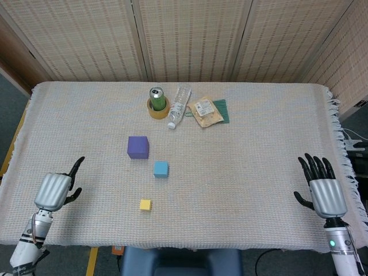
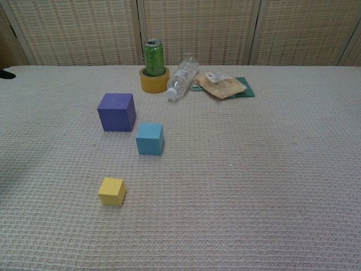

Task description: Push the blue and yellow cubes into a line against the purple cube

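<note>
The purple cube (image 1: 138, 147) (image 2: 116, 112) sits left of the table's middle. Just in front of it and to its right, a small gap apart, is the blue cube (image 1: 161, 169) (image 2: 149, 139). The small yellow cube (image 1: 145, 204) (image 2: 111, 191) lies nearer the front edge, apart from both. My left hand (image 1: 54, 190) hovers over the front left of the cloth, well left of the yellow cube. It holds nothing; one finger points forward and the others do not show. My right hand (image 1: 323, 192) is at the front right edge, fingers spread and empty.
At the back stand a green can (image 1: 157, 99) (image 2: 153, 56) inside a yellow tape roll (image 1: 156, 112) (image 2: 153, 83), a plastic bottle (image 1: 179, 106) (image 2: 181, 78) lying down, and a snack packet (image 1: 207, 111) (image 2: 223, 84). A woven cloth (image 1: 259, 149) covers the table.
</note>
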`<state>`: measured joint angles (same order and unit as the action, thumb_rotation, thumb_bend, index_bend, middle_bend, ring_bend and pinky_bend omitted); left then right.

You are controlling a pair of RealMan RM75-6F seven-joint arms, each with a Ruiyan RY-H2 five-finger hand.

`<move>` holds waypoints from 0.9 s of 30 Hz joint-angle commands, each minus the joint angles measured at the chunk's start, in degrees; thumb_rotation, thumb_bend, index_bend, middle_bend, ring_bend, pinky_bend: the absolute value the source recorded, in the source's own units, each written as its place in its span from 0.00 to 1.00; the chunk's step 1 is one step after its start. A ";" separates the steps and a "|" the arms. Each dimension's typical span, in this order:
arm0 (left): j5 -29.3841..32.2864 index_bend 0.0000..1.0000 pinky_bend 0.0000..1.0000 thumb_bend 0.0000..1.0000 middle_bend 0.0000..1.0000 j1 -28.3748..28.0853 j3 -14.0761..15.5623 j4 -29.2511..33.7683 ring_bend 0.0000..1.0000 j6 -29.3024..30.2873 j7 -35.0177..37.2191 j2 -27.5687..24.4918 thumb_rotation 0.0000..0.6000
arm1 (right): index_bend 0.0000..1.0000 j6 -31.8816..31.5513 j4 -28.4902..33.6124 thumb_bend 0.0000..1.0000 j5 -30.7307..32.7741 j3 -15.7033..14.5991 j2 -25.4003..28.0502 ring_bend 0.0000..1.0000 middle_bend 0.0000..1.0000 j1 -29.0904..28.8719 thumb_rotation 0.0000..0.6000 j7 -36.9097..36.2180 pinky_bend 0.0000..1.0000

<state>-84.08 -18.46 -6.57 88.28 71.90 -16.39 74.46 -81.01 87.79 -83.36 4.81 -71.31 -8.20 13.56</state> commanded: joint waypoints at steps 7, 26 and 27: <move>5.91 0.06 1.00 0.31 1.00 -10.37 -3.55 -5.46 1.00 -11.15 -4.70 10.49 1.00 | 0.00 2.82 -0.67 0.00 3.02 0.70 -0.62 0.00 0.00 -1.10 0.87 1.64 0.00; 11.78 0.28 1.00 0.31 1.00 -19.34 -5.22 -5.96 1.00 -16.44 -9.83 19.40 1.00 | 0.00 6.56 -1.28 0.00 7.50 1.56 -0.65 0.00 0.00 -2.70 0.87 2.06 0.00; 12.66 0.28 1.00 0.31 1.00 -19.81 -5.40 -6.05 1.00 -17.08 -10.08 19.86 1.00 | 0.00 6.51 -1.27 0.00 7.47 1.57 -0.59 0.00 0.00 -2.71 0.87 1.89 0.00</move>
<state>-72.43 -37.52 -11.78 82.28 55.70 -25.90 93.59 -74.49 86.52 -75.90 6.37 -71.96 -10.89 15.56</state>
